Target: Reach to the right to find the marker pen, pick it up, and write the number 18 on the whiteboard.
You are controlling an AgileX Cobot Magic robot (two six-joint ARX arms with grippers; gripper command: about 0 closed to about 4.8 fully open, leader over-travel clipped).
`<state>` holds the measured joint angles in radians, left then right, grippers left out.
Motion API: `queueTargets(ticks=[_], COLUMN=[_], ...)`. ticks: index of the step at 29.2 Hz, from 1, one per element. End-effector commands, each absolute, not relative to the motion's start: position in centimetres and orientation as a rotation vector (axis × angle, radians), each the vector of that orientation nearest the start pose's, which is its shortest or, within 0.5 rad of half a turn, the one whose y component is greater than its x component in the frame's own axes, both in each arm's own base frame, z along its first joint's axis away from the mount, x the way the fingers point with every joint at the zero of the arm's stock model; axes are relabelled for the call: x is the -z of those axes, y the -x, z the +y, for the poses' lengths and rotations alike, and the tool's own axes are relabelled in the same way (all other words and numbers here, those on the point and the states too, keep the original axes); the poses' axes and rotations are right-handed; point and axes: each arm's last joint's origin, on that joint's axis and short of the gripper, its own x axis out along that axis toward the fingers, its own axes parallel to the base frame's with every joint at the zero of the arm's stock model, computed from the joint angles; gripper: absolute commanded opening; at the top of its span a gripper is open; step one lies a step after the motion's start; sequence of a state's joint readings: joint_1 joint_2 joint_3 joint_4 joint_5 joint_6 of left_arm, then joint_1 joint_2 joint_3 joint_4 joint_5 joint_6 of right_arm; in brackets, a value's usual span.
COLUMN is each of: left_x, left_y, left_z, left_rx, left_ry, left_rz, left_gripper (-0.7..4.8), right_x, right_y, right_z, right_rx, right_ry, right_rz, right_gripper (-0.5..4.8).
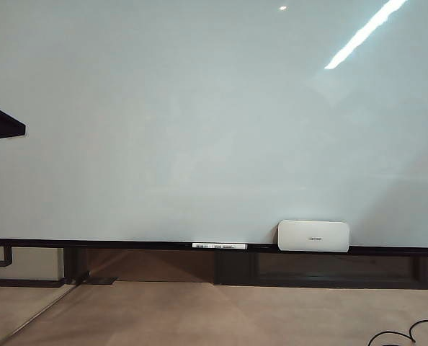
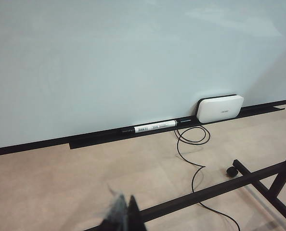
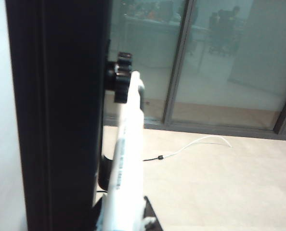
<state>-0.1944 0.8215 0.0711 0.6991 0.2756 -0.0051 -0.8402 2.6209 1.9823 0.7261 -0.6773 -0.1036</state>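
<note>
Soft, even light fell across the whiteboard [image 1: 199,130]; a bright streak of glare sat toward one o'clock in the exterior view. The right wrist view was blurred, its white pen [image 3: 128,163] and dark post [image 3: 61,115] out of focus.

The whiteboard [image 1: 199,130] is very large, glossy and upright, filling most of the exterior view. Its face is plain white with a bright streak of glare near the upper right, and a thin black frame and ledge run along its lower edge. In the right wrist view the marker pen [image 3: 126,159] is a white barrel with small print along it, rising slightly tilted from the right tool [image 3: 133,222] beside a black post, its upper end against a black knob.
</note>
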Motion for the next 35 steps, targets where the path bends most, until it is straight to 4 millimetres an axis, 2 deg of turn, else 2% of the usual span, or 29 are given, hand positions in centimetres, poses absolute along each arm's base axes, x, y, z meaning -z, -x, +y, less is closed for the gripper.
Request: queueTargets(ticks=[1, 3, 8, 13, 17, 23, 29, 32, 35], left_x=[-17.2, -17.4, -17.4, -17.1, -17.0, -17.0, -16.9, -17.1, -18.0], left_y=[-15.2, -15.3, -15.3, -15.3, -15.3, -15.2, -15.1, -15.2, -15.4], left_z=[-3.8, -3.8, -3.8, -3.8, -3.8, -4.0, -4.1, -4.2, -4.5], left_rx=[0.467, 0.467, 0.467, 0.467, 0.476, 0.531, 0.578, 0.586, 0.651], left_ry=[0.013, 0.013, 0.016, 0.017, 0.020, 0.053, 0.097, 0.110, 0.140], left_rz=[0.032, 0.028, 0.034, 0.074, 0.080, 0.091, 0.110, 0.111, 0.103], left_gripper=[-0.01, -0.01, -0.01, -0.01, -0.01, -0.01, 0.12, 0.26, 0.26], right_x=[-15.1, -15.1, -15.5, -17.8, -20.7, -25.8, -31.6, -33.9, -35.6], right_y=[-39.4, -39.4, -39.4, -38.9, -38.0, -36.7, -34.9, -33.8, -32.9], right_z=[-41.5, -41.5, -41.5, -41.6, -41.8, -41.1, -39.2, -38.0, -36.8], right_rx=[0.175, 0.175, 0.181, 0.204, 0.257, 0.394, 0.463, 0.482, 0.551], right_ry=[0.181, 0.181, 0.182, 0.101, 0.055, -0.007, -0.037, -0.070, -0.104], right_rz=[-0.073, -0.073, -0.087, -0.130, -0.137, -0.046, 0.000, 0.045, 0.098], right_gripper=[0.35, -0.04, -0.05, -0.04, -0.04, -0.04, -0.04, -0.04, -0.04])
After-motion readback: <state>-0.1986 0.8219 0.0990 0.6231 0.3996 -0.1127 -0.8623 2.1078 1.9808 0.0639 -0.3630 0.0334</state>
